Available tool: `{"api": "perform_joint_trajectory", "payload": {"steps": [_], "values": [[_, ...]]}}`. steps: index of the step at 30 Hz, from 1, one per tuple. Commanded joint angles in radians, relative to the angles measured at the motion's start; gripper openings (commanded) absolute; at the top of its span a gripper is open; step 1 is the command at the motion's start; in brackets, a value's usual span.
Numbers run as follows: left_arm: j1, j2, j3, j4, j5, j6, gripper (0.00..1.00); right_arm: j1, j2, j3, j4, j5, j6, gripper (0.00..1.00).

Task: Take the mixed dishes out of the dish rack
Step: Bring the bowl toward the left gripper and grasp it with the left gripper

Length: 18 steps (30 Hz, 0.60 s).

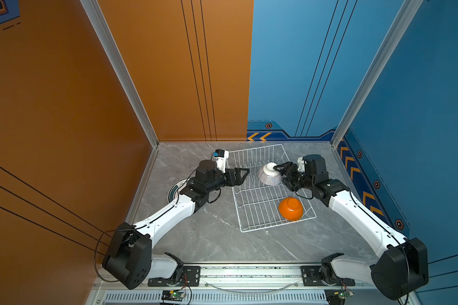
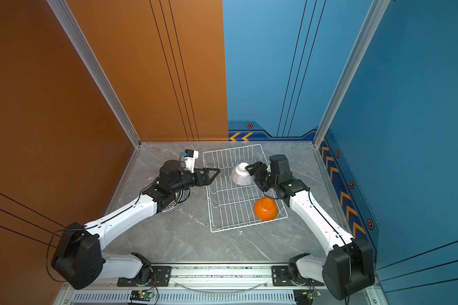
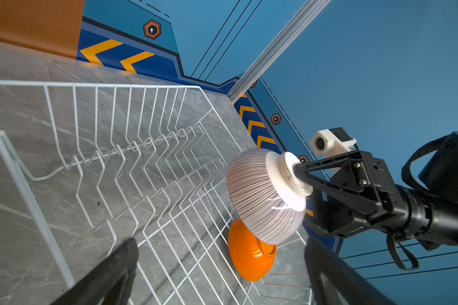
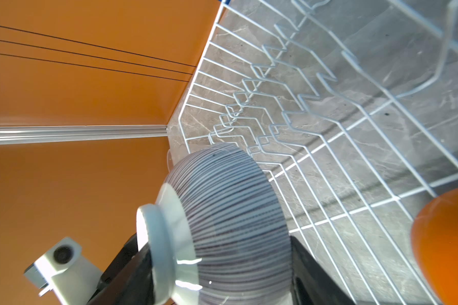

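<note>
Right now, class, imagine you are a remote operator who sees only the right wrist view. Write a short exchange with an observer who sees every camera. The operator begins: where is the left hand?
Observer: The left hand is open and empty. It reaches over the dish rack at its left rim and points toward your striped bowl.
Operator: What is the orange shape at my picture's edge?
Observer: An orange bowl, upside down in the rack's near right corner.
Operator: Any dishes outside the rack?
Observer: Yes, a dark-ringed plate lies on the table, partly under the left arm.
</note>
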Motion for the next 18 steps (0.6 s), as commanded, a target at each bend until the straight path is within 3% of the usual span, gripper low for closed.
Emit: {"api": "perform_joint_trajectory", "payload": {"steps": [1,6,13,18], "values": [[-0.022,0.045,0.056,0.008,0.051,-0.117,1.00,-0.006,-0.008,-0.022,0.190,-0.056,0.025,0.62],[-0.046,0.084,0.103,0.086,0.122,-0.233,0.98,-0.003,-0.004,-0.062,0.355,-0.093,0.068,0.62],[-0.042,0.157,0.105,0.313,0.169,-0.412,0.87,-0.001,0.003,-0.074,0.469,-0.106,0.109,0.62],[-0.031,0.227,0.099,0.528,0.191,-0.551,0.67,0.000,0.011,-0.091,0.529,-0.115,0.145,0.62]]}}
